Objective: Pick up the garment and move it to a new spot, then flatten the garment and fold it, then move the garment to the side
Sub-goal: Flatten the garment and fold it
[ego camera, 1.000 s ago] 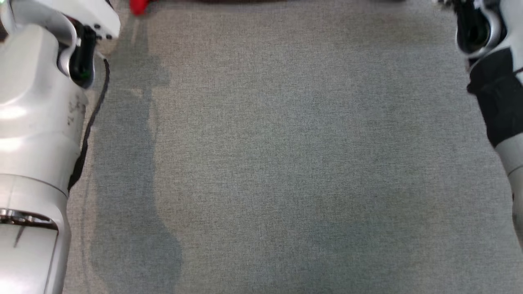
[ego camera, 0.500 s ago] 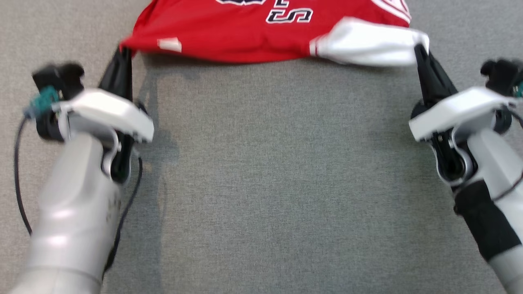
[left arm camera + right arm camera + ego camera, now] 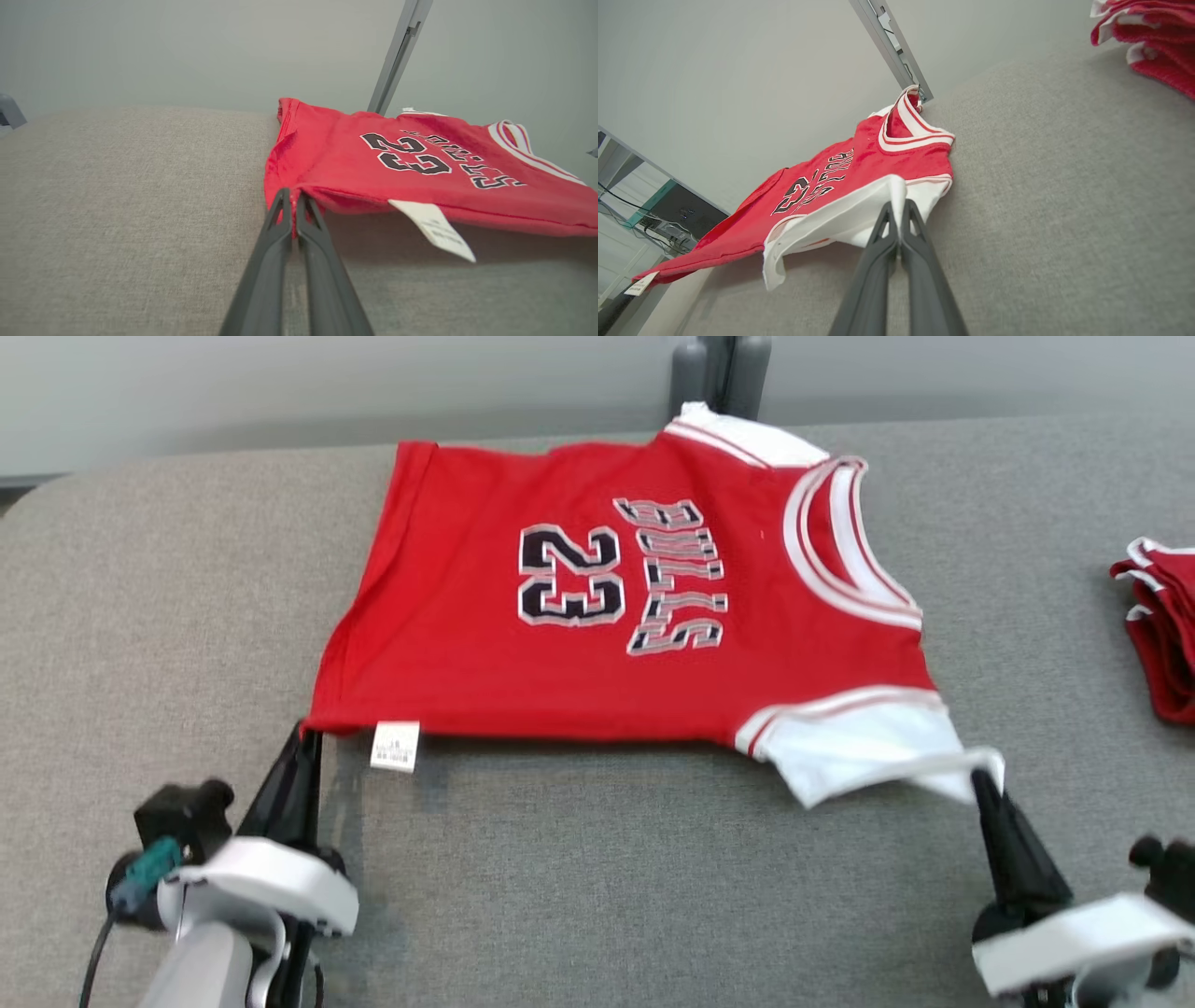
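The garment (image 3: 607,607) is a red jersey with white sleeves, a black "23" and lettering. It is stretched out across the grey table, its near edge lifted off the surface. My left gripper (image 3: 306,733) is shut on the near hem corner, beside a white tag (image 3: 395,747); the left wrist view shows the garment (image 3: 420,172) pinched at my left gripper (image 3: 293,193). My right gripper (image 3: 982,777) is shut on the white sleeve tip; in the right wrist view the garment (image 3: 859,182) hangs from my right gripper (image 3: 897,205).
A pile of folded red-and-white garments (image 3: 1162,635) lies at the table's right edge, also in the right wrist view as the pile (image 3: 1148,37). A grey post (image 3: 719,373) rises behind the table's far edge. Bare grey cloth-covered table (image 3: 607,877) spreads between my arms.
The head camera has tilted up, so the whole garment and the table's far edge have come into view. Both grippers stay shut on the garment's near corners.
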Robot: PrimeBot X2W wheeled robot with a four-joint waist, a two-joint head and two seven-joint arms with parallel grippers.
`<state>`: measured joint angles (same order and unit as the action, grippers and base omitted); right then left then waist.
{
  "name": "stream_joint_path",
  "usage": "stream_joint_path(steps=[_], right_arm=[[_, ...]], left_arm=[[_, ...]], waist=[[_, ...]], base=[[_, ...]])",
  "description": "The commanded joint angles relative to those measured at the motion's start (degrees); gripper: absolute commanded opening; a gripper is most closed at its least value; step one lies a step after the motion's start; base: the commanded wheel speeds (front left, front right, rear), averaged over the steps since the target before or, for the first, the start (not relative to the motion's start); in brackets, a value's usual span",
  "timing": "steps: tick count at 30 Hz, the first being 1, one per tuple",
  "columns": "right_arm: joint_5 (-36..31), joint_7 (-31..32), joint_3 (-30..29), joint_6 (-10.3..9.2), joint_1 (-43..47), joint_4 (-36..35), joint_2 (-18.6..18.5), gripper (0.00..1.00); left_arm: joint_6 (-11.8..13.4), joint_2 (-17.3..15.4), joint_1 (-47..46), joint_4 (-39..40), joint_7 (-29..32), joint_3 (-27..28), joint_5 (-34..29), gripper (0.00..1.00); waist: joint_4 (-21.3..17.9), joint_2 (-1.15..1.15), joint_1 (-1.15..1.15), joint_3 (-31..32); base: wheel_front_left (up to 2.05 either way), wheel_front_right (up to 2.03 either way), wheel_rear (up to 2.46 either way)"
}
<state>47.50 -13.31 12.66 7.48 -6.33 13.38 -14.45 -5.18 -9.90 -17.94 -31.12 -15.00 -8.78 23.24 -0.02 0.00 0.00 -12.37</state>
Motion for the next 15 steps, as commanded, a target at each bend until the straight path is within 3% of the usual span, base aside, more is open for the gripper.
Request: stream_joint_path(steps=[1, 9, 14, 15], right_arm=[[-1.5, 1.7, -1.9, 0.03, 3.9, -3.1, 0.9, 0.00], [-8.0, 15.0, -9.9, 0.03, 20.0, -19.2, 7.8, 0.00], [-10.9, 23.8, -13.8, 0.03, 26.5, -27.1, 10.1, 0.00], [-10.9, 23.8, -13.8, 0.03, 26.5, -27.1, 10.1, 0.00]], left_arm=[[1.1, -0.8, 3.2, 2.9, 0.4, 0.1, -0.2, 0.00], [7.8, -1.5, 20.0, 21.9, 7.6, 1.5, 0.9, 0.00], [13.0, -1.1, 30.1, 34.9, 13.5, 1.8, 0.8, 0.00], [13.0, -1.1, 30.1, 34.9, 13.5, 1.8, 0.8, 0.00]], waist=[[-0.7, 0.00, 0.00, 1.5], [-2.2, 0.00, 0.00, 4.9], [-3.0, 0.00, 0.00, 7.0], [-3.0, 0.00, 0.00, 7.0]], base=[[0.00, 0.00, 0.00], [0.00, 0.00, 0.00], [0.00, 0.00, 0.00], [0.00, 0.00, 0.00]])
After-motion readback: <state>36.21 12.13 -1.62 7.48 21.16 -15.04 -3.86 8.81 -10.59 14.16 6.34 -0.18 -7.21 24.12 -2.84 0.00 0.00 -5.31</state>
